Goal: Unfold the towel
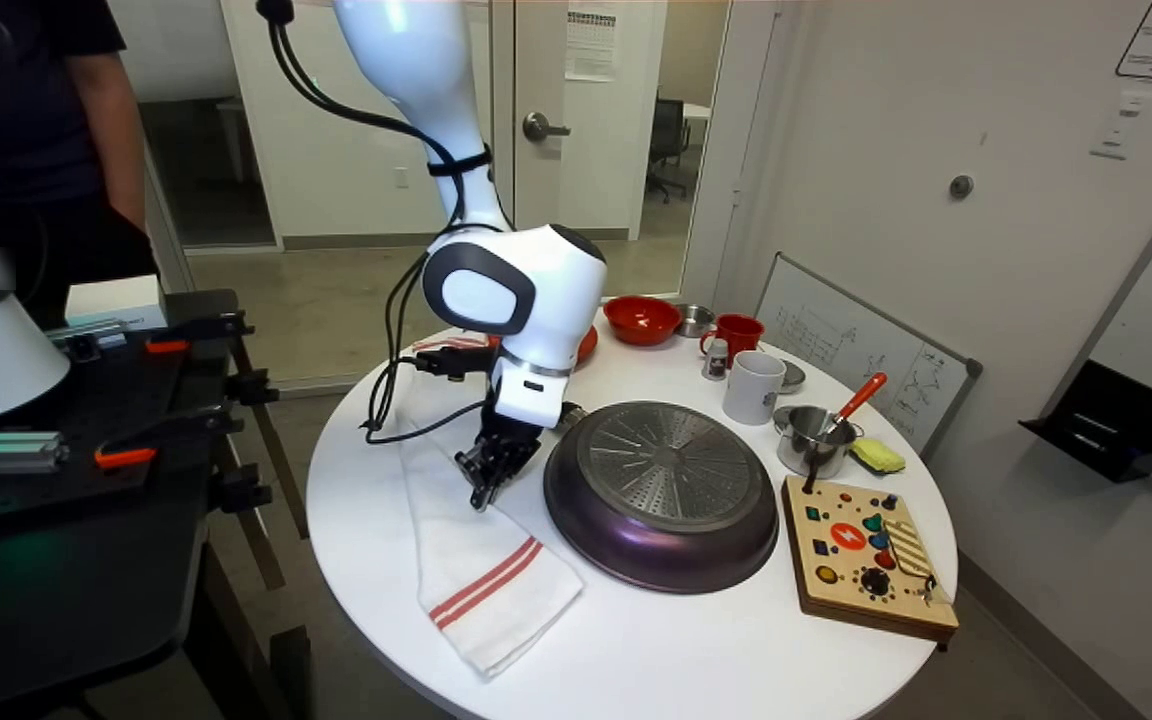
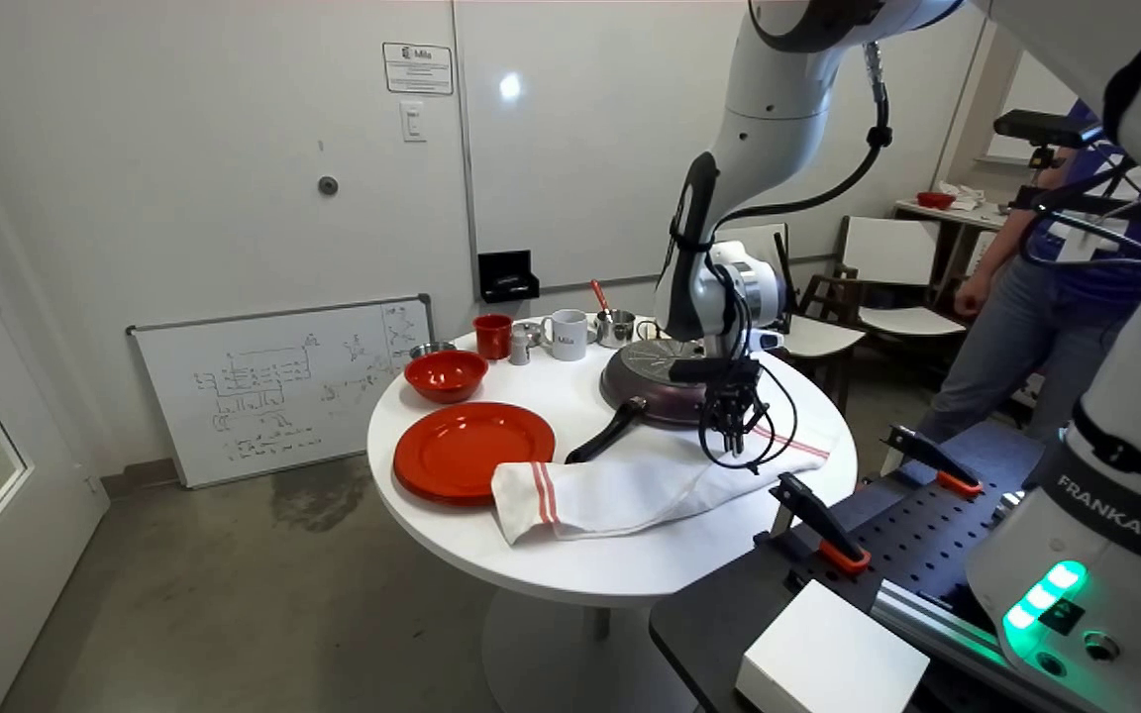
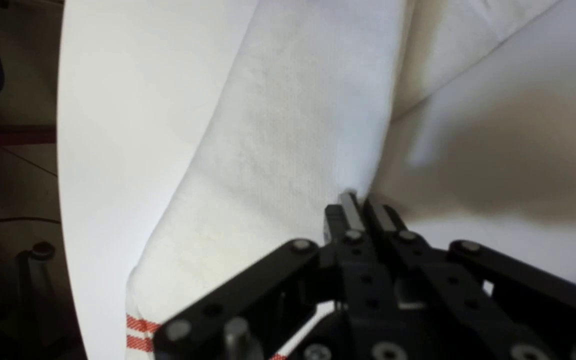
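Observation:
A white towel with red double stripes lies folded in a long strip on the round white table. It shows in both exterior views (image 1: pixel 516 600) (image 2: pixel 620 490), with a striped part near each end. In the wrist view the towel (image 3: pixel 288 125) runs up to the fingertips, and one edge looks slightly raised there. My gripper (image 3: pixel 365 205) points down at the towel's middle, with its fingers close together and the towel's edge between the tips. In both exterior views the gripper (image 1: pixel 481 492) (image 2: pixel 734 441) is low over the towel. The arm hides part of the towel.
An upside-down pan (image 1: pixel 671 480) sits right beside the towel, its handle (image 2: pixel 610 431) reaching toward it. Red plates (image 2: pixel 471 451) touch or nearly touch one towel end. A red bowl (image 2: pixel 446 376), a white mug (image 1: pixel 754 386), a pot (image 1: pixel 816 445) and a knob board (image 1: pixel 871 560) stand around.

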Tool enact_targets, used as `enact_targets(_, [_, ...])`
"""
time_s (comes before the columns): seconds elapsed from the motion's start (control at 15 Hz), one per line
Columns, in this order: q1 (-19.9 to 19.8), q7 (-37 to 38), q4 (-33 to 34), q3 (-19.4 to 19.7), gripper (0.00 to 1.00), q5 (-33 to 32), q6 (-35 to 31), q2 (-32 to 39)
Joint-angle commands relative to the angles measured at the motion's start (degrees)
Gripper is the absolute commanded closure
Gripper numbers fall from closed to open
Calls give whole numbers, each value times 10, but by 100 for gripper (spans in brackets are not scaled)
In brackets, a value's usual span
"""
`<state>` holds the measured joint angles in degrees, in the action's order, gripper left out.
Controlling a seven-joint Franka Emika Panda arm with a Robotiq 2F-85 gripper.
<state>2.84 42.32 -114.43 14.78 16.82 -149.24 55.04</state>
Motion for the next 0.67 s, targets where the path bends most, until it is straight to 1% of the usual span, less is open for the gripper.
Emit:
enact_targets(0.0, [35, 59, 20, 27, 99, -24, 14, 12])
enact_targets(0.07, [54, 86, 21, 42, 95, -35, 18, 12])
enact_targets(0.2, [102, 154, 23, 83, 93, -68, 28, 12])
enact_targets(0.4, [166, 255, 31, 134, 94, -131, 64, 12])
enact_targets(0.47, [183, 287, 34, 146, 94, -154, 78, 13])
enact_targets(0.6, [205, 342, 45, 160, 94, -195, 115, 13])
